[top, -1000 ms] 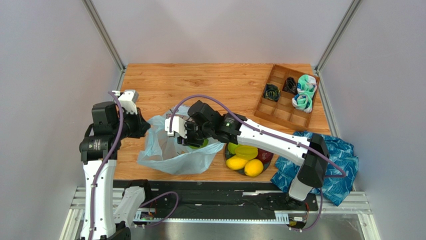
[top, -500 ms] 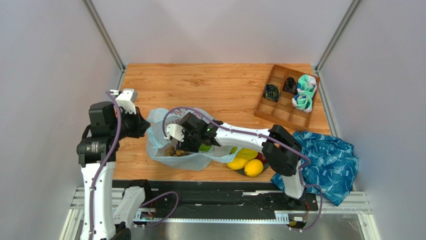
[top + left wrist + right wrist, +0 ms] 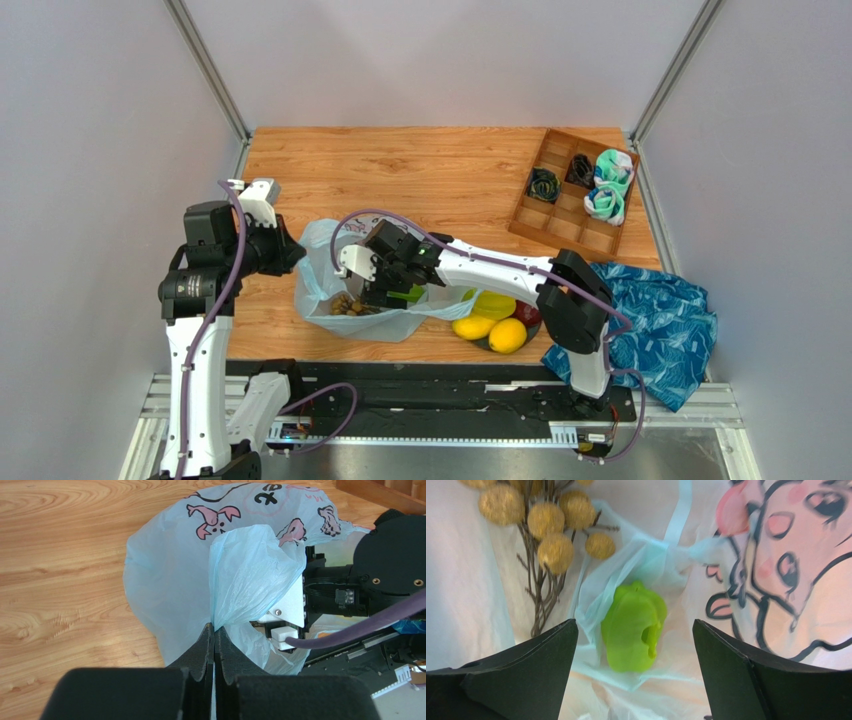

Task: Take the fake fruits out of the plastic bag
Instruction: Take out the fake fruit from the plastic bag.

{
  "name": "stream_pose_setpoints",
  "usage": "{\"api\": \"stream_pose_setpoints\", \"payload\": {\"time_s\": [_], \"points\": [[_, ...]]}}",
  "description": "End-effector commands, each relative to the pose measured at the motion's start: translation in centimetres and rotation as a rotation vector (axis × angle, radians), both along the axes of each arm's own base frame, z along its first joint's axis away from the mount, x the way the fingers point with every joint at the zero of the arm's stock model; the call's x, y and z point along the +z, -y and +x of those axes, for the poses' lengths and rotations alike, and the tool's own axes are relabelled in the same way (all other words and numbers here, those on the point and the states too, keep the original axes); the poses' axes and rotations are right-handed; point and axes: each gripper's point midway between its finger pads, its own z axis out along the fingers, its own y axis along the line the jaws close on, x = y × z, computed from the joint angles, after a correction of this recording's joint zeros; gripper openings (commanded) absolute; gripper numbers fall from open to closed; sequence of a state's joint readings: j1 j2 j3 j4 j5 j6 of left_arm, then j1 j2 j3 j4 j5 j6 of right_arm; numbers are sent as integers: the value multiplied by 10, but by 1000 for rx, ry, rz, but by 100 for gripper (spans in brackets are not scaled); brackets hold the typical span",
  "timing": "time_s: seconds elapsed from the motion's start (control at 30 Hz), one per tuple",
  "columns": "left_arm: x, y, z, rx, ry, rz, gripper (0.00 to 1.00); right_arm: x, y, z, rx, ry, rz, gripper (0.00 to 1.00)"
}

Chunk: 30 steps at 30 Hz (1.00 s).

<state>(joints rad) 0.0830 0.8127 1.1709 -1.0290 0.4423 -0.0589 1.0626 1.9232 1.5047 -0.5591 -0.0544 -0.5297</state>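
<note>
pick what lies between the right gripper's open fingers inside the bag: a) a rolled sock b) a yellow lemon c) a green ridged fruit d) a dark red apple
C: the right wrist view shows a bright green ridged fruit lying in the folds of the plastic bag, directly between the spread fingers of the right gripper, which are not touching it.

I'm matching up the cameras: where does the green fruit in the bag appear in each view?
Top external: green fruit near centre, inside the plastic bag.
Left wrist: not visible.
Right wrist: green fruit mid-frame, framed by the open right gripper.
Shared landmark: the plastic bag, seen in all three views.
</note>
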Motion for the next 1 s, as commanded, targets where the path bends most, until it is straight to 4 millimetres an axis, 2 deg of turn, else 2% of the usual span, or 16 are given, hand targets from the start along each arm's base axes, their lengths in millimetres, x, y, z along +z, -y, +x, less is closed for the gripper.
{"api": "stream_pose_setpoints", "payload": {"time_s": [0.0,0.03,0.13,0.27,0.37,0.4,0.43,0.5,0.53,0.57,0.63,0.83,0.9,0.93,0.97], "points": [[0,1,0,-13,8,-5,0,-9,6,-5,33,-71,-75,92],[0,1,1,-12,9,-3,0,-20,6,-4,31,-77,-98,92],[2,-1,0,-7,15,7,0,-30,4,9,8,-53,-114,91],[2,-1,-1,-8,12,10,0,-35,10,33,-47,19,-161,91],[2,-1,-1,-8,15,10,0,-31,13,34,-63,10,-193,90],[2,-1,-1,-9,13,8,0,-31,15,32,-56,7,-195,88],[3,0,0,-9,18,7,0,-29,15,31,-46,3,-191,79],[2,0,0,-9,18,4,0,-13,14,27,-30,0,-167,71],[3,0,0,-8,21,6,0,-6,13,28,-31,6,-156,63],[3,0,0,-9,23,5,0,2,8,21,-7,-19,-128,58],[4,0,1,-8,26,6,0,29,6,18,-12,-27,-99,48],[3,-1,2,1,29,5,0,85,3,4,12,-33,34,43],[0,-2,3,4,23,5,0,94,1,-3,29,-54,86,43],[-1,-2,3,5,21,4,0,106,2,-8,33,-60,122,43],[0,-1,3,5,24,3,0,105,1,-17,58,-95,141,43]]}}
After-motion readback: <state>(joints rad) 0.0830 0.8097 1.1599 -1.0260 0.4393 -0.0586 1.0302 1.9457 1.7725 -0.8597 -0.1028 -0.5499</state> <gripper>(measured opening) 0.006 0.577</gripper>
